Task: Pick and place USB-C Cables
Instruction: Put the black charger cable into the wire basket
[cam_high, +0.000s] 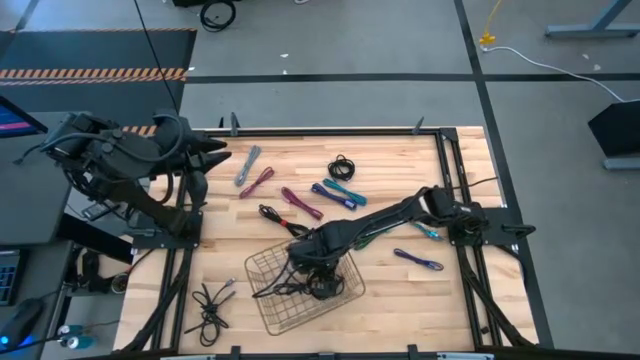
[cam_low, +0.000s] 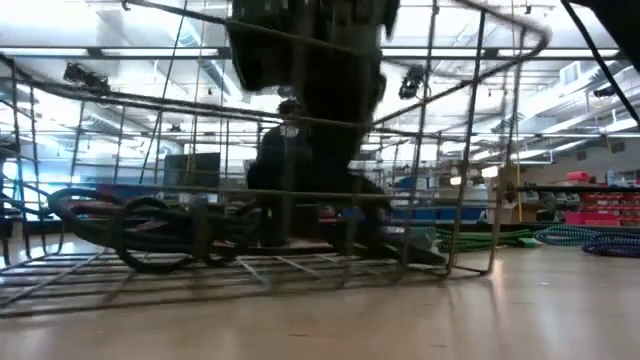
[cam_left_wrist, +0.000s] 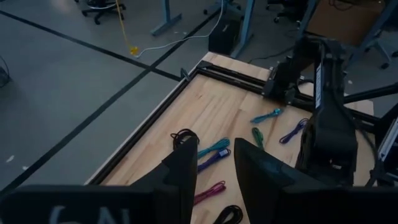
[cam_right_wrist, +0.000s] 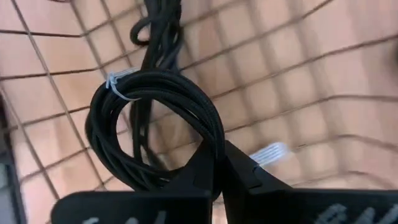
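Right claw (cam_right_wrist: 217, 163) pinching black cable (cam_right_wrist: 149, 118) in basket (cam_high: 262, 268), left claw (cam_left_wrist: 214, 165) spread, prob. empty.

even indoor light, sharp from above, soft and blurred up close

the high view is evenly lit and clear, with the wooden table (cam_high: 330, 215) bright and only faint shadows under the arms. the low view is backlit by rows of ceiling lights (cam_low: 180, 75); the wire basket (cam_low: 300, 255) and the dark mass above it are out of focus, nearly silhouetted, and the tabletop shows a dull sheen. the left wrist view is dimmer, its near fingers (cam_left_wrist: 186, 171) blurred. the right wrist view is warm-toned and soft, the black cable coil (cam_right_wrist: 149, 121) slightly smeared.
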